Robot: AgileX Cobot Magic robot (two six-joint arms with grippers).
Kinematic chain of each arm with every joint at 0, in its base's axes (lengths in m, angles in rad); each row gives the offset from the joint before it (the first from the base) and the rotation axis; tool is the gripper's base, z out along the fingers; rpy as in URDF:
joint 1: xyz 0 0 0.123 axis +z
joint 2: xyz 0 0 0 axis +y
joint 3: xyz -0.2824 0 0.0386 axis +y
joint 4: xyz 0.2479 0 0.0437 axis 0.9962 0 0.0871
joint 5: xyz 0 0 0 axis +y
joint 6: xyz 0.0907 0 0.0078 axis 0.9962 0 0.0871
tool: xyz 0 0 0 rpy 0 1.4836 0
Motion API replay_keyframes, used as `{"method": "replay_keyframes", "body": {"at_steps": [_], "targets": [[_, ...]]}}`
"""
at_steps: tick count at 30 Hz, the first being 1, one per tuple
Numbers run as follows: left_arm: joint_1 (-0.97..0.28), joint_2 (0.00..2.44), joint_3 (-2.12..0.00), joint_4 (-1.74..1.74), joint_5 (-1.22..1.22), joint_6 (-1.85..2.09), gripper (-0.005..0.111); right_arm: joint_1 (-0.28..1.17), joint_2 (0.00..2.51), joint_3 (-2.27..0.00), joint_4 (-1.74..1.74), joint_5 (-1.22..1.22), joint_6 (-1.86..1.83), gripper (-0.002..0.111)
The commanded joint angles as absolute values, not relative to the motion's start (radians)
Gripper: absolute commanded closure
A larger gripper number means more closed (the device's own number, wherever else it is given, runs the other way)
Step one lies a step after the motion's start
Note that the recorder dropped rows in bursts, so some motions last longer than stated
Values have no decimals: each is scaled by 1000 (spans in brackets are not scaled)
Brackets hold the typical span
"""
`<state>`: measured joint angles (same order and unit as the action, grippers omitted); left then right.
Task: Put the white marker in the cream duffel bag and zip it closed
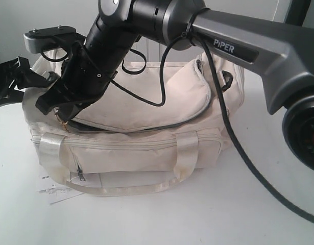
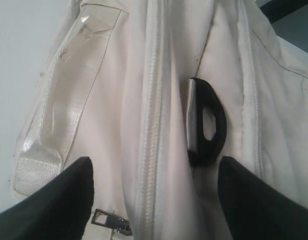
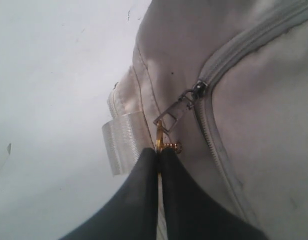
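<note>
The cream duffel bag (image 1: 146,102) lies on the white table, and a dark gap runs under its top flap along the front. My right gripper (image 1: 65,118) reaches across to the bag's left end. In the right wrist view this gripper (image 3: 158,150) is shut on the gold clasp (image 3: 160,134), which hangs from the grey zipper pull (image 3: 175,109). My left gripper (image 1: 7,84) sits at the bag's left end. It (image 2: 154,165) stands open, straddling the end fabric near a black ring (image 2: 210,125) and a small metal zipper pull (image 2: 111,221). The white marker is hidden.
Satin strap handles (image 1: 185,153) hang over the front pocket. A white paper tag (image 1: 57,190) lies on the table under the bag's front left corner. The right arm's black cable (image 1: 233,138) trails across the bag's right end. The white table (image 1: 208,214) extends in front.
</note>
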<state>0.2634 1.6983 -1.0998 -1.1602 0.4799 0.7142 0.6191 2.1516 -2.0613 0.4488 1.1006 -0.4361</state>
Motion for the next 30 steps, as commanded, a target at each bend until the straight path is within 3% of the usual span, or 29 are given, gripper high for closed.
{"method": "replay_keyframes", "body": {"at_steps": [1,21,27,29,30], "targets": [[255,1718,-1095,-1196,471,723,34,620,2138,-2062,459,1097,-450,108],[255,1817,-1095,-1383,483,871,36,620,2138,-2062,474,1097,-468,108],[255,1817,-1095,-1383,464,878,80,620,2138,-2062,474,1097,-470,108],[255,1817,-1095,-1394,464,906,105,620,2138,-2062,474,1097,-470,108],[255,1817,-1095,-1419,468,924,107,620,2138,-2062,474,1097,-470,108]]}}
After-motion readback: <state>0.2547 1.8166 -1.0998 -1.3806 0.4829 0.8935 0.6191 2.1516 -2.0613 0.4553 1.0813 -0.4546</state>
